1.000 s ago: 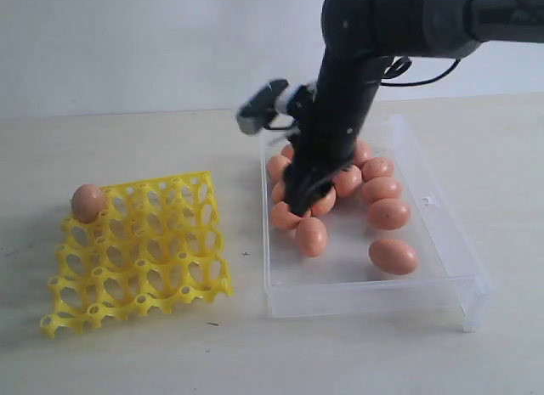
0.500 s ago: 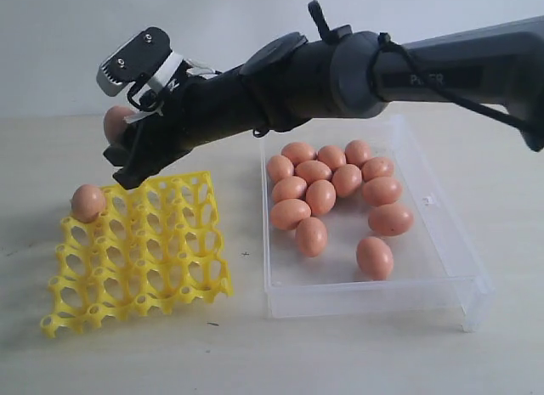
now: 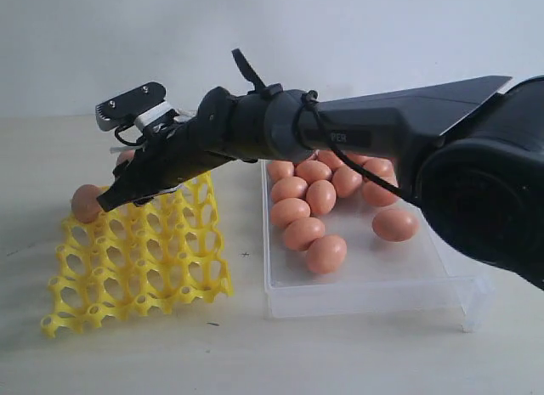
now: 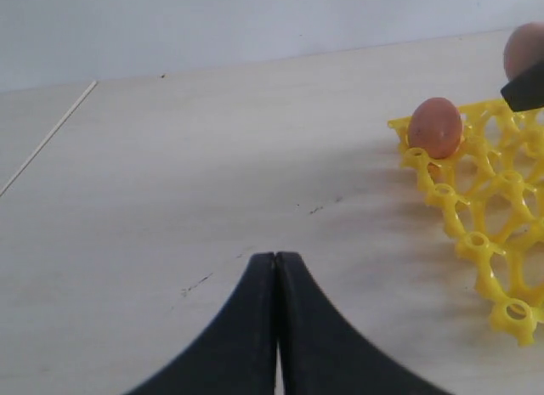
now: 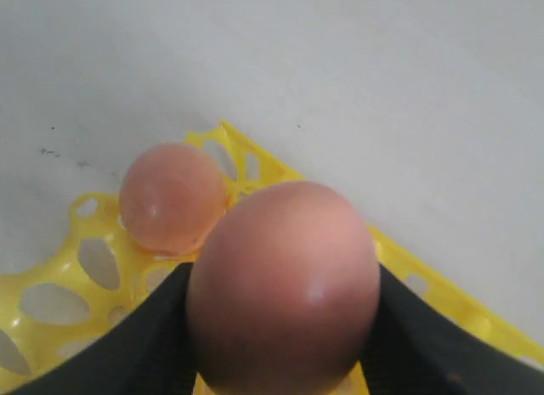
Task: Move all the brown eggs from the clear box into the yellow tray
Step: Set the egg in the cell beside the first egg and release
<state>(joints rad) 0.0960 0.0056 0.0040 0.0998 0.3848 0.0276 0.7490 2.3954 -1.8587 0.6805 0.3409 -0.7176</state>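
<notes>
Right wrist view: right fingers clamped on a brown egg, poised over the yellow tray beside the seated egg, likely lining up the neighbouring cell. Idle left fingers pressed together over the tabletop; other eggs wait in the clear box.

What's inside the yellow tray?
One brown egg sits in a corner cell of the yellow tray. The right gripper holds another egg just above, hiding the cells under it.

Pale beige tabletop, plain white wall behind, soft even light.
</notes>
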